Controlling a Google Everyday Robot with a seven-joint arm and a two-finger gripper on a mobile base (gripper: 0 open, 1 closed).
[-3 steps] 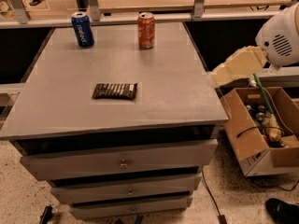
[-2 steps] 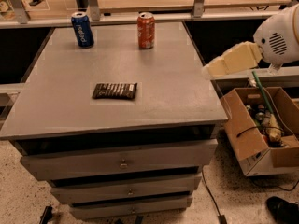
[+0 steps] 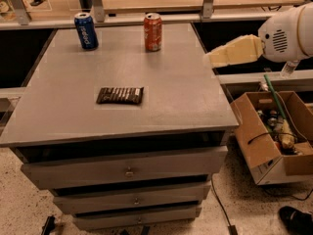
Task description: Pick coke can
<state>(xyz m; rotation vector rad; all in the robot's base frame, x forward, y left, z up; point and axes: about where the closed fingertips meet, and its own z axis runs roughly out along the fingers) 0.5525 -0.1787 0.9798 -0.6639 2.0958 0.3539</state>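
Observation:
The coke can (image 3: 152,32), red-orange with a silver top, stands upright near the back edge of the grey cabinet top (image 3: 161,89). My gripper (image 3: 211,59) is a cream-coloured piece on a white arm coming in from the right. Its tip hangs over the right edge of the cabinet top, well to the right of the coke can and apart from it. It holds nothing that I can see.
A blue Pepsi can (image 3: 86,30) stands at the back left. A dark snack bar (image 3: 120,95) lies in the middle. An open cardboard box (image 3: 271,131) of odds and ends sits on the floor to the right. Drawers (image 3: 128,172) face front.
My gripper has moved left, from beside the cabinet's right edge to just over it. The cans and the bar have not moved.

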